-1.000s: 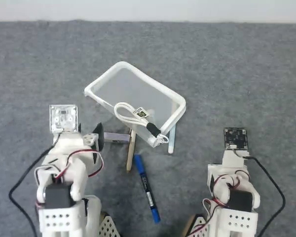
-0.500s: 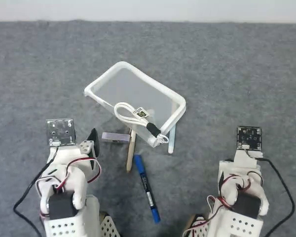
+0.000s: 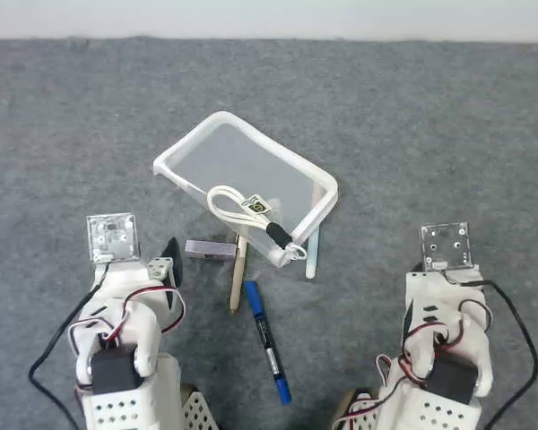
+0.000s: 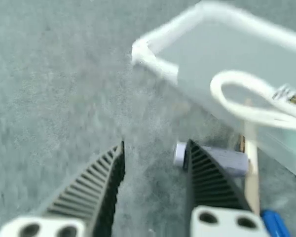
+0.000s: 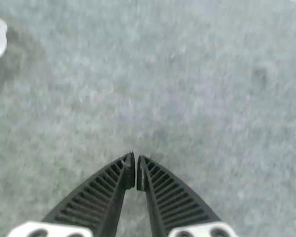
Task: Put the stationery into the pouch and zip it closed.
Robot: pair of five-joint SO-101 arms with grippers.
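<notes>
Your left gripper (image 4: 155,148) is standing wide beside the lilac stick (image 4: 229,159), which is likely light and rigid; be gripping it mid-length. Your right gripper (image 5: 136,165) is sitting pinched closed.

High view: fixed overhead, looking down, arm bases at near edge, whole pouch (image 3: 242,175) mid-frame
Left wrist view: low, close, facing past left gripper (image 4: 155,148) to pouch corner and lilac piece (image 4: 227,159), both shared with high view
Right wrist view: close above grey mat (image 5: 187,74), past right gripper (image 5: 136,163)
</notes>
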